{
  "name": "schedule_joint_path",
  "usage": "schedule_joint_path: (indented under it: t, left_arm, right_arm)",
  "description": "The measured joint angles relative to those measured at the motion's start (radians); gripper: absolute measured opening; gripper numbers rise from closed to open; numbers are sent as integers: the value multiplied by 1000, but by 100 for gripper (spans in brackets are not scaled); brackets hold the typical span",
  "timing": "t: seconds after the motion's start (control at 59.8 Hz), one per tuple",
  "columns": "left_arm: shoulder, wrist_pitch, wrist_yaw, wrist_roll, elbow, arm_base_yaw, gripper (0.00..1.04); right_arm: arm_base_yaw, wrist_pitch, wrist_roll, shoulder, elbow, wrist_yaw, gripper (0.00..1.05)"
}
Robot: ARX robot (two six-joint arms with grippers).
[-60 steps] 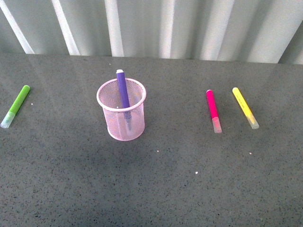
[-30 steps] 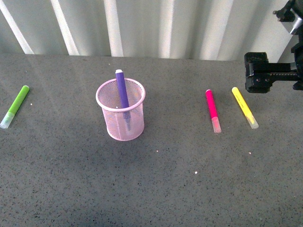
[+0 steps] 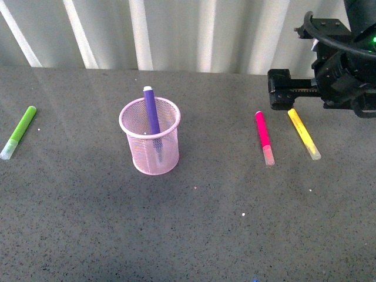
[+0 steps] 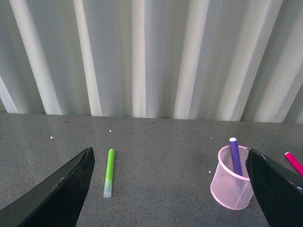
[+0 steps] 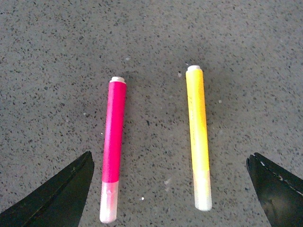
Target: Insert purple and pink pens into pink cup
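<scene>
1. Front view: the pink cup stands upright on the grey speckled table, left of centre. The purple pen is inside it, leaning toward the far rim with its white-tipped end poking above the mesh.
2. Over to the right, well apart from the cup, the pink pen lies flat on the table with its clear cap toward the near side. Just right of it lies the yellow marker, slanted and not touching it.
3. The right gripper hangs above the far ends of those two markers, its black arm filling the far right corner. This angle doesn't settle how its jaws stand.
4. Far left, the green marker lies alone on the table.
5. Left wrist view: the left gripper has its jaws spread wide, with nothing between them. Ahead are the green marker, the pink cup with the purple pen in it, and a sliver of the pink pen at the picture's edge. White ribbed wall behind.
6. Right wrist view: the right gripper is also opened wide and grips nothing. The pink pen and yellow marker lie side by side beneath it, apart, both on the table.
7. There are faint marks on the yellow barrel, too small to read.
</scene>
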Motion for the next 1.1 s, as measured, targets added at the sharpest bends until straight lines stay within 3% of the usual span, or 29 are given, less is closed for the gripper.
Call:
schedule_joint_path:
  t: [0.552,1.103]
  left_arm:
    - [0,0,0,0,0,0,98]
    - [0,0,0,0,0,0,98]
  right_arm:
    - [55,-75,-11,238,263,11,98]
    - [77,-84,-1,324,319,5,98]
